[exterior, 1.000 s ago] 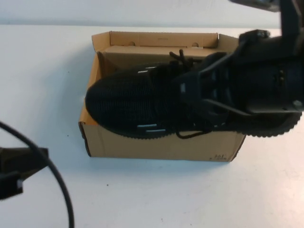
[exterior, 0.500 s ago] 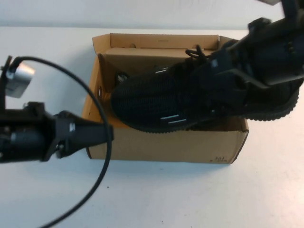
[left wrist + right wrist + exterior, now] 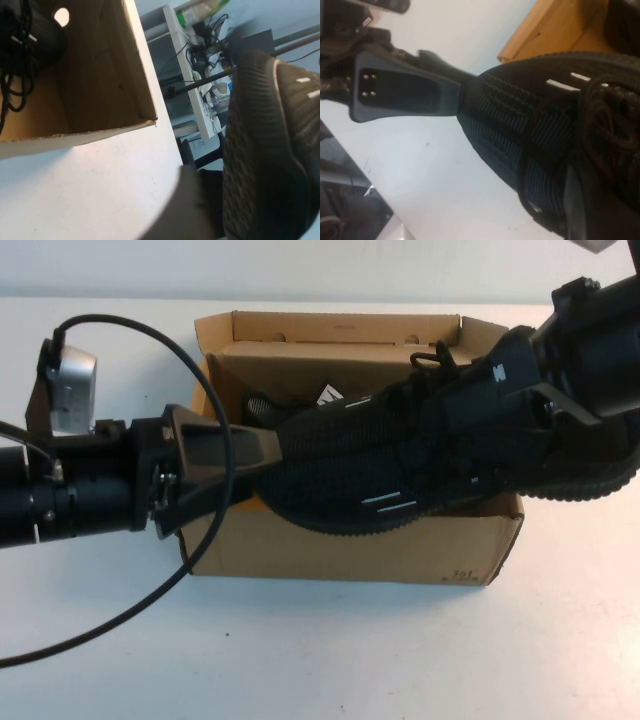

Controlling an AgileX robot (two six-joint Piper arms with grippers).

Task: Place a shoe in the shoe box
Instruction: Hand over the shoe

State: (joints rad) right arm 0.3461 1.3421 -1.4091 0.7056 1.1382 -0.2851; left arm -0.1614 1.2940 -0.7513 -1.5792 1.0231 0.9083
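Note:
The black mesh shoe (image 3: 350,465) hangs tilted over the open brown shoe box (image 3: 340,550), toe to the left and low, heel off the box's right end. My right gripper (image 3: 470,415) is shut on the shoe's collar and laces. My left gripper (image 3: 265,448) reaches in from the left and its tip meets the shoe's toe above the box's left end. The toe is at the right side of the left wrist view (image 3: 270,150) and also shows in the right wrist view (image 3: 520,130), with the left gripper (image 3: 455,97) against it. A second black shoe (image 3: 30,40) lies inside the box.
The box's flap lid (image 3: 340,325) stands open at the back. A black cable (image 3: 200,540) from the left arm loops over the white table (image 3: 330,660) in front of the box. A round hole (image 3: 61,16) is in the box wall.
My left arm has swung in from the left until its gripper meets the shoe's toe. The shoe has shifted right and its toe has dropped toward the box.

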